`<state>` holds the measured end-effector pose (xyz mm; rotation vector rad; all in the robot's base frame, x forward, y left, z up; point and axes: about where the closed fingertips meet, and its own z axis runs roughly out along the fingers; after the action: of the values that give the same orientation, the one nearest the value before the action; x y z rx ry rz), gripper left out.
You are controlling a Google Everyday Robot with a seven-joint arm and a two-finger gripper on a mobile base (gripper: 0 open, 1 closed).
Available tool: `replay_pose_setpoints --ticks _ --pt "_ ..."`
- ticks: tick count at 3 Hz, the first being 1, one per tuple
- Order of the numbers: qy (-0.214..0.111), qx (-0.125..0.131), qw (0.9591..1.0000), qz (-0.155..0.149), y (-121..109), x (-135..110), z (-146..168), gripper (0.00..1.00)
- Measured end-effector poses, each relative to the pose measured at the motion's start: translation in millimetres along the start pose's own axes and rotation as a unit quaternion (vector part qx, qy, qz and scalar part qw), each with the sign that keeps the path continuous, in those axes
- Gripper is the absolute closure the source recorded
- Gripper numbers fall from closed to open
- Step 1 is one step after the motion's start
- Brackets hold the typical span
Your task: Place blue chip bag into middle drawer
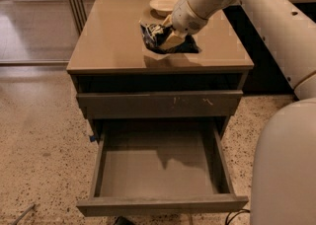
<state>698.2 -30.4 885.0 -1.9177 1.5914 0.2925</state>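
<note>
The blue chip bag (154, 38) is a crinkled dark-blue foil bag held just above the tan cabinet top (113, 41), with its shadow on the surface below. My gripper (168, 41) comes in from the upper right and is shut on the bag, with a beige finger (174, 39) across its front. The middle drawer (160, 204) stands pulled open below, with a flat grey inside and nothing in it. It is in front of and lower than the gripper.
A white bowl (164, 4) sits at the back of the cabinet top. A shut grey drawer front with pale scratch marks (158, 103) is above the open drawer. My white arm and base (286, 160) fill the right side. Speckled floor (39, 135) lies to the left.
</note>
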Motion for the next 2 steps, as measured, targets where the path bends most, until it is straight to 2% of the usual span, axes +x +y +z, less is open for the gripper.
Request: replay_pose_setpoints --ticks 1,2 --pt "-0.021 0.015 0.9987 -0.043 5.1 -39.7 -25.2 1.00" --pt "-0.017 0.010 0.9988 -0.045 7.2 -45.4 -21.6 1.00"
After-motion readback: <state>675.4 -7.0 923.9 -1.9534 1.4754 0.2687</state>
